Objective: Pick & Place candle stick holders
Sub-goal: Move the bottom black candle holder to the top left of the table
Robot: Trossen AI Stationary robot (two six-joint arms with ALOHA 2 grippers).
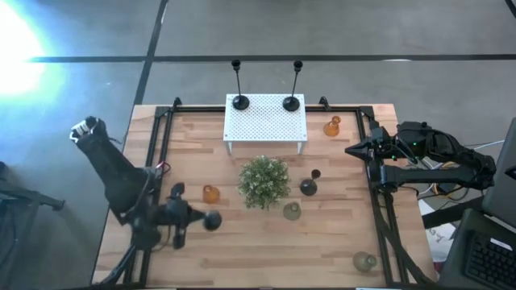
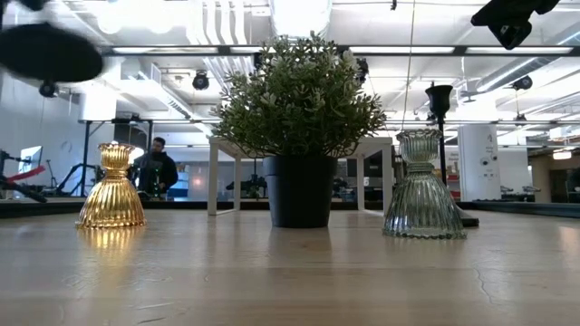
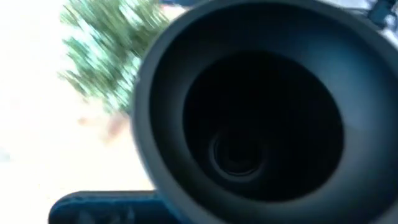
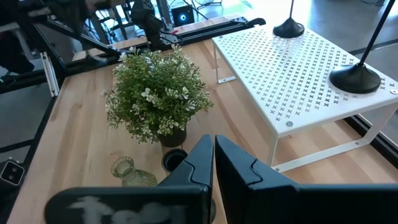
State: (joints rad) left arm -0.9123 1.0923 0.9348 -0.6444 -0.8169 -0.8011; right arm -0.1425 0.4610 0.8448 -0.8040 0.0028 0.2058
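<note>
Table point(image 1: 193, 242) first: we take the potted plant point(image 1: 264, 181) at its middle as our landmark. Behind the plant stands the white perforated stand point(image 1: 266, 122), and the two tall black stems point(image 1: 239, 84) rest on its far edge on round bases, which we judge to be the shelf where holders are meant to go.

Our left gripper point(image 1: 193, 217) is on the plant's near-left side, its fingers pinching a black holder point(image 1: 213, 220). In the left wrist view the holder's dark hollow underside fills nearly the whole picture, and in the low view a dark blur hangs high, so we judge it is clear of the wood and held by its neck.

Our right gripper point(image 4: 213, 163) waits at the table's right edge, well apart from the plant, fingers pressed together on nothing.

An amber holder point(image 1: 211, 194) sits just left of the plant, beside the held one. A clear-grey holder point(image 1: 292, 211) stands near the plant's front right, and one dark one point(image 1: 309, 188) to its right. Another amber one point(image 1: 332, 126) stands right of the stand, and a clear one point(image 1: 364, 261) far off at the near-right corner.

The plant itself stands between the held piece and the stand, so we expect a path around or over it.
</note>
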